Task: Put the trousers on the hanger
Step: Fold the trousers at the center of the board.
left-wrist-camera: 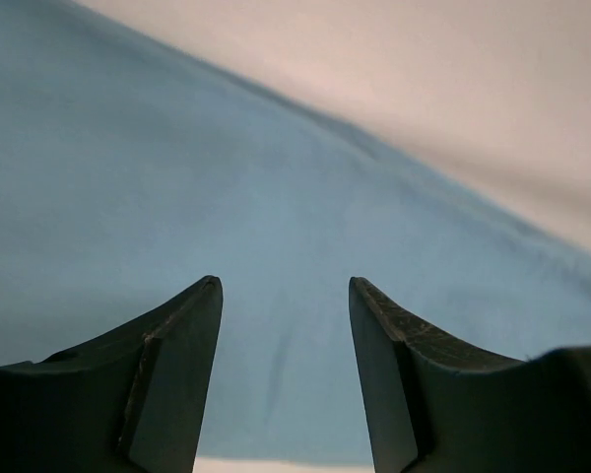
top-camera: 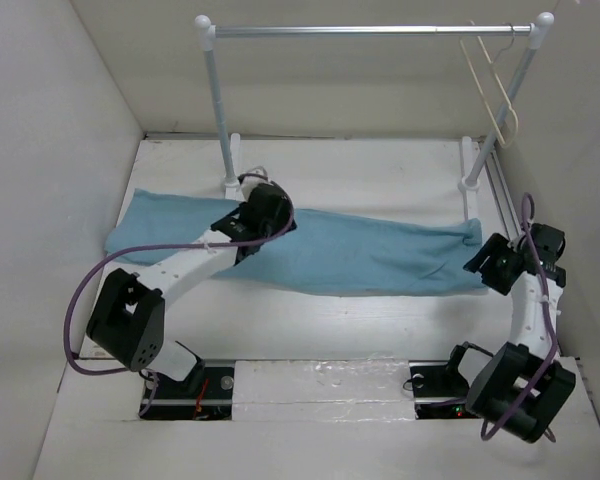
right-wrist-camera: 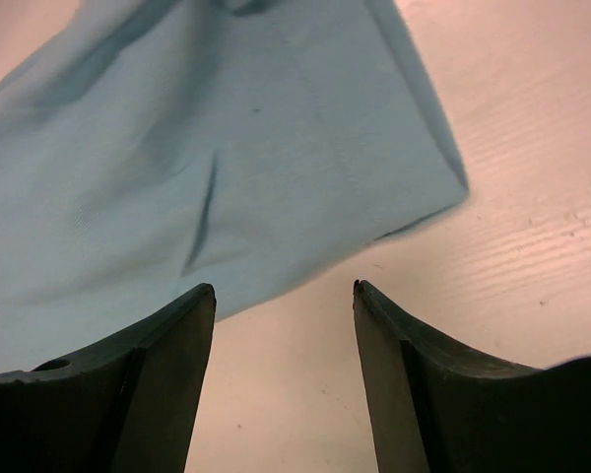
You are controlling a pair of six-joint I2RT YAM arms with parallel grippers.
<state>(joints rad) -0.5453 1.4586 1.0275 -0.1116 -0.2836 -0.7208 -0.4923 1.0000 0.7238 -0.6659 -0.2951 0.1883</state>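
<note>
No text, label, brand, number or sign can be read on anything in any of the three views.

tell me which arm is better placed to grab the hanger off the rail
Right, probably. The hanger hangs at the right end of the rail, nearest the open right gripper. The left gripper, also open, sits over the trousers far to the left.

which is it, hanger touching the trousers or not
Apart. Top view shows the hanger hanging on the rail, the trousers lying on the table below.
</note>
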